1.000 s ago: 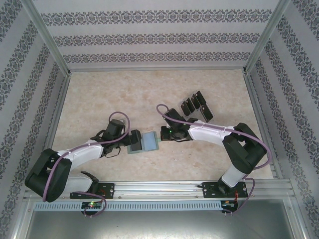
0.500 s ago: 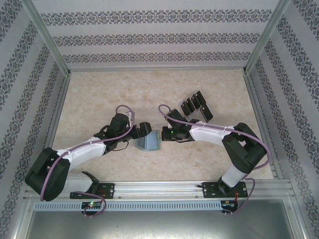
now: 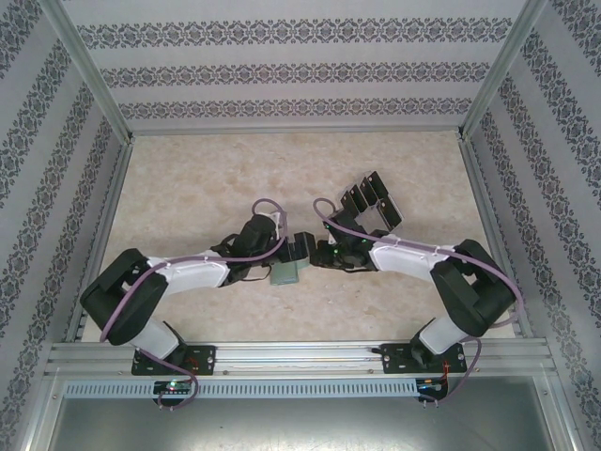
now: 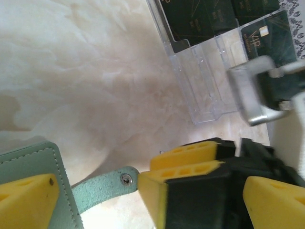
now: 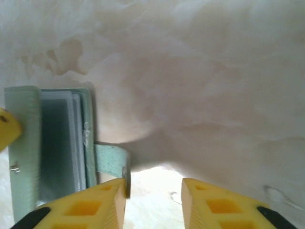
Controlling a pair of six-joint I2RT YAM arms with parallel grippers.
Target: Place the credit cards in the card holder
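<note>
Sage-green card holder (image 5: 52, 148), stitched, pale inside, snap tab (image 5: 110, 160); L hand (image 3: 293, 252) wide, R hand (image 5: 155, 195) part-open, empty.

Clear rack (image 4: 205, 88) — on marbled table (image 3: 207, 188)

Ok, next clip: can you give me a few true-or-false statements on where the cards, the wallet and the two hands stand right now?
1. The credit cards stand in the clear rack. True.
2. The right hand is clamped on a card. False: its jaws stand apart with nothing between them, and the tab of the card holder lies beside one finger.
3. The left hand is open. True.
4. The card holder lies inside the rack. False: it lies on the table, apart from the rack.
</note>
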